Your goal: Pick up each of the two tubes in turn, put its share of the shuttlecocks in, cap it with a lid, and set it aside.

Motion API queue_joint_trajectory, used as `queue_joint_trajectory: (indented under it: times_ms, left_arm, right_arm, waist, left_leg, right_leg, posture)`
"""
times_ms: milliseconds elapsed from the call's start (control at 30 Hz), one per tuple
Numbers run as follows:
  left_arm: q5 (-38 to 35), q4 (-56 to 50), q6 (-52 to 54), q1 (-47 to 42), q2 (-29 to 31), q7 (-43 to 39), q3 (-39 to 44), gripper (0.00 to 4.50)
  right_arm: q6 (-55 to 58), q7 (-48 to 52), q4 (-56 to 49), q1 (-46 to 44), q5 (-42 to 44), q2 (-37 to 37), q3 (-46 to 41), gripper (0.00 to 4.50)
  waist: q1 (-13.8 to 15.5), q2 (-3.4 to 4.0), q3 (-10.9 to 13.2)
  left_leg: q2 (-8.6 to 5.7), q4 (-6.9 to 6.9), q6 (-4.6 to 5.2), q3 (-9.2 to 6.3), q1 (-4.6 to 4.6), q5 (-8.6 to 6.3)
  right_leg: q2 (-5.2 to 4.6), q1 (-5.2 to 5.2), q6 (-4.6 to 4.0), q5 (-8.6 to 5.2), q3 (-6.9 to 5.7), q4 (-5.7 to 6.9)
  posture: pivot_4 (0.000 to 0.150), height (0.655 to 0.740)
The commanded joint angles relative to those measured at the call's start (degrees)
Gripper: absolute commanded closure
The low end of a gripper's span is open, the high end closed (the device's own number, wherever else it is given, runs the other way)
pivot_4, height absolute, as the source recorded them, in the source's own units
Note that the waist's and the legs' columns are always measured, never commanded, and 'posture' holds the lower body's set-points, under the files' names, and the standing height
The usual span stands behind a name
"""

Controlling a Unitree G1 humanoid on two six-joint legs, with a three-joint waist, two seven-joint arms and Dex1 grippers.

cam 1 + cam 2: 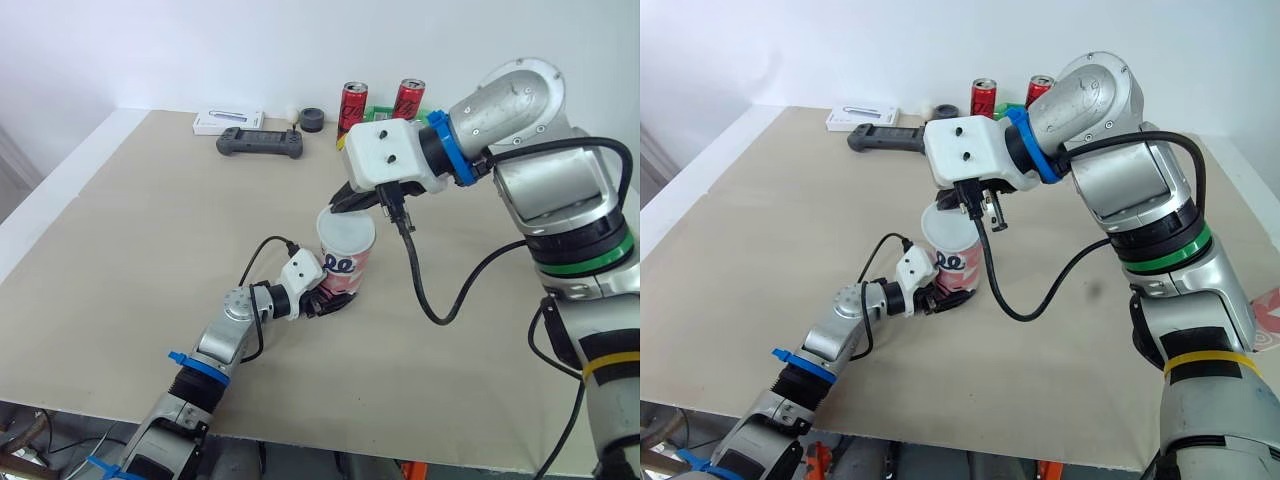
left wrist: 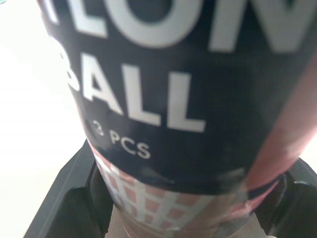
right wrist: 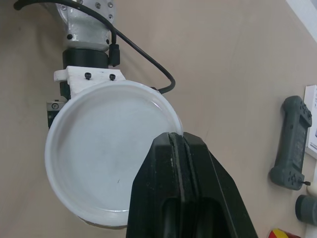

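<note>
Left eye view. Tan table (image 1: 150,220). The tube (image 1: 347,262) stands upright near the table's middle, white and pink with dark lettering. The left gripper (image 1: 325,300) comes in low from the robot's side and clamps the tube close to its base. The white lid (image 1: 346,228) sits at the tube's mouth; I cannot tell whether it is pressed home. The right gripper (image 1: 350,203) reaches down from above and meets the lid at its far rim. Along the far edge, well apart from the tube: a dark game controller (image 1: 260,143), a white box (image 1: 228,121), a black ring (image 1: 312,119) and two red cans (image 1: 353,105).

Right eye view. Same layout. The tube is upright in the left arm's grip and the lid is level across its top, under the right wrist housing.

Left wrist view. The tube wall is very close, navy band with white letters "BALL" and "3 PCS", pink grid pattern below. Black fingers (image 2: 67,198) flank the tube on both sides, touching it, pinching the lower part.

Right wrist view. Looking down into the round lid, with the left wrist's white mount beyond it. The right arm's two fingers (image 3: 158,183) are pressed together on the lid's rim, pressing down on it. The controller lies off to the side, well clear.
</note>
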Motion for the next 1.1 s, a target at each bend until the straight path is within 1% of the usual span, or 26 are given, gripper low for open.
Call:
queue_joint_trajectory:
  times_ms: [33,200,700,1100]
  left_arm:
    - [0.7,0.4,0.3,0.4,-0.3,0.4,-0.6,1.45]
    - [0.7,0.8,0.2,0.1,-0.3,0.3,-0.4,1.45]
    - [0.8,0.6,0.5,0.1,-0.3,0.4,-0.1,1.45]
    - [0.7,-0.5,1.2,0.7,0.1,0.4,-0.1,1.45]
  right_arm:
    - [-1.2,-0.1,1.3,-2.8,-0.1,0.0,-1.3,4.46]
    - [-3.0,-0.1,4.2,-3.1,-1.4,-0.2,-0.2,4.46]
    - [-3.0,1.4,2.2,0.1,-2.1,-0.3,1.2,4.46]
    - [-5.5,0.4,5.0,0.5,-4.6,0.1,1.9,4.46]
  waist:
    - [0.0,0.00,0.0]
    - [0.0,0.00,0.0]
    - [0.0,0.00,0.0]
    - [0.0,0.00,0.0]
  left_leg:
    - [0.00,0.00,0.00,0.00,0.00,0.00]
    - [-0.01,-0.01,0.00,0.00,-0.01,0.00]
    - [-0.01,-0.02,0.00,-0.01,0.00,0.00]
    - [-0.01,-0.03,0.00,-0.01,0.00,0.00]
  right_leg:
    - [0.00,0.00,0.00,0.00,0.00,0.00]
    - [0.00,0.00,-0.01,-0.01,0.00,0.00]
    - [0.00,0.00,-0.02,-0.01,0.00,0.00]
    - [0.00,0.00,-0.02,-0.02,-0.01,0.00]
  posture:
    - [0.150,0.7400]
    - [0.150,0.7400]
    - [0.150,0.7400]
    - [0.150,0.7400]
